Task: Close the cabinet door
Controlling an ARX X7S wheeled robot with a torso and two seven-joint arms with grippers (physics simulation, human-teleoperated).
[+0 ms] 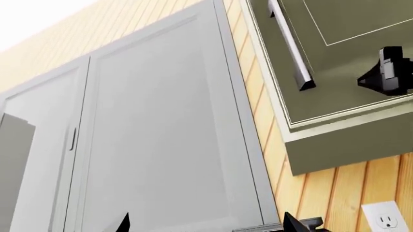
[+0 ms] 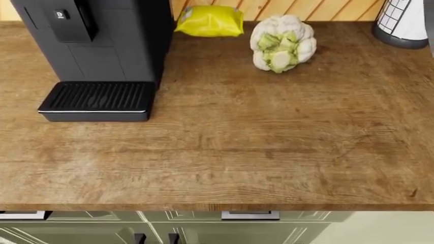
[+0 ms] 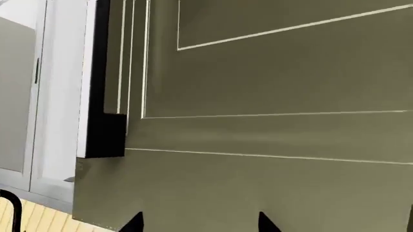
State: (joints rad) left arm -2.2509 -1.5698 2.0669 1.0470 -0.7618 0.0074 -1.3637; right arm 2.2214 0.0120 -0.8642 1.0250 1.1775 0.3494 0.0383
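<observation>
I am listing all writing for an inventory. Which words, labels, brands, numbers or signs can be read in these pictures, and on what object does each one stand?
No text can be read in any view.
Tall black coffee machine: a small white mark on its front panel, too small to read.
Yellow crinkled food bag: no print legible.
White container with black grid lines: pattern only, no letters.
White wall socket: no marking.

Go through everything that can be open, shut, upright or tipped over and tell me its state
Olive-green upper cabinet door with bar handle: swung open.
White double-door cabinet: shut.
Black coffee machine: upright, drip tray empty.
Yellow snack bag: lying flat, sealed.
Left gripper: open, empty.
Right gripper: open, close to the green door.
</observation>
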